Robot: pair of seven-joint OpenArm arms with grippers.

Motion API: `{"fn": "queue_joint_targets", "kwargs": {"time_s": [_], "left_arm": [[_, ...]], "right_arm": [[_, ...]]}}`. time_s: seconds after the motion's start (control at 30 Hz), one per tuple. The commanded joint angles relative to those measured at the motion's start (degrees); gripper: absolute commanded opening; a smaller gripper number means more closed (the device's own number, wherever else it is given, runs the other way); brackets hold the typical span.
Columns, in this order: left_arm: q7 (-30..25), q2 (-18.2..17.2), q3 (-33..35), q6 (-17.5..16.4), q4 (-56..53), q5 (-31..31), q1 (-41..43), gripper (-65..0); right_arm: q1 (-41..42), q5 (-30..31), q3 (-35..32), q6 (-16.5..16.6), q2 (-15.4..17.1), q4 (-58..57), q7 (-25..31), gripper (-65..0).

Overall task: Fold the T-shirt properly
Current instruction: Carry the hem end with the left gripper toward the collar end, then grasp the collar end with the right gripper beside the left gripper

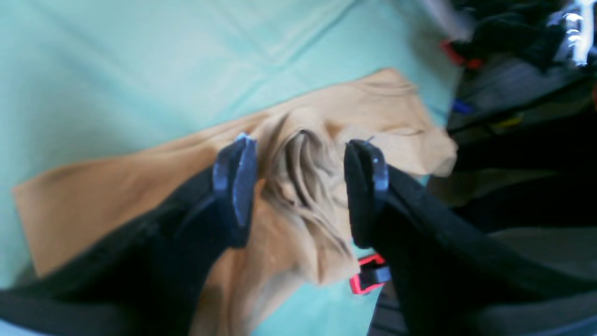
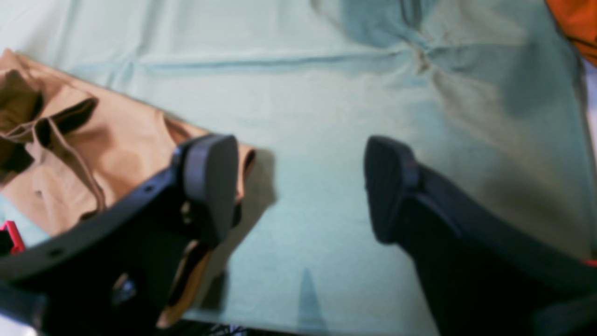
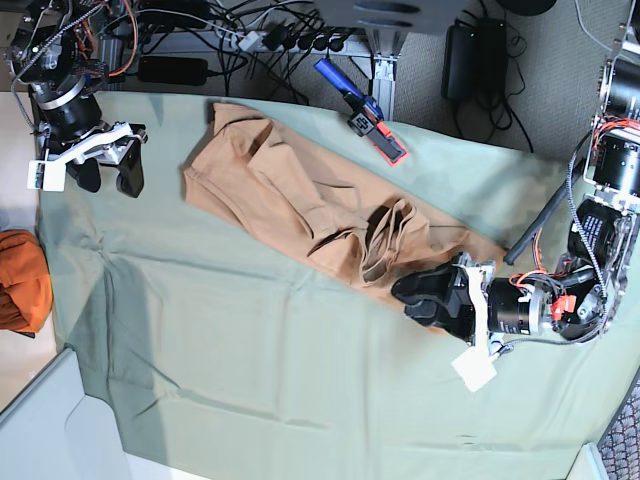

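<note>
The peach T-shirt [image 3: 270, 190] lies rumpled and diagonal on the pale green table cloth [image 3: 250, 370], with a bunched fold near its lower right end. My left gripper [image 3: 420, 292] is at that end. In the left wrist view it [image 1: 302, 144] is open, its fingers on either side of the bunched fold of the shirt [image 1: 93, 196]. My right gripper [image 3: 108, 182] is open and empty at the table's far left, apart from the shirt. In the right wrist view it [image 2: 298, 149] hangs over bare green cloth [image 2: 326, 93], with a shirt edge [image 2: 126, 135] behind one finger.
A darker orange cloth bundle [image 3: 20, 280] lies off the table's left edge and shows in the right wrist view [image 2: 576, 23]. A blue and red tool [image 3: 360, 110] lies at the table's back edge. Cables and power strips lie beyond it. The table's edge runs close to the right gripper.
</note>
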Motion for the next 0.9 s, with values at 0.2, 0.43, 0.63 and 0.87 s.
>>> {"fn": "queue_joint_targets", "kwargs": {"time_s": [0.2,0.43,0.63,0.87], "left_arm": [[-13.3,-0.3,-0.2,-0.5,0.0,9.9,5.7,-65.0],[-17.2,2.8,-0.1,-0.5,0.0,17.0,7.2,-65.0],[-17.0,6.2,3.5,-0.5,0.0,17.0,8.8,-65.0],[-16.9,10.9,8.9,-0.5,0.1,17.0,9.4,-65.0]], "right_arm": [[0.0,0.4,0.6,5.3,0.6,0.9,1.5,-22.6],[0.0,0.5,0.6,5.3,-1.1,0.9,1.5,-22.6],[0.0,0.5,0.6,5.3,-1.1,0.9,1.5,-22.6],[-0.1,2.0,0.6,5.3,-1.1,0.9,0.2,-22.6]]}}
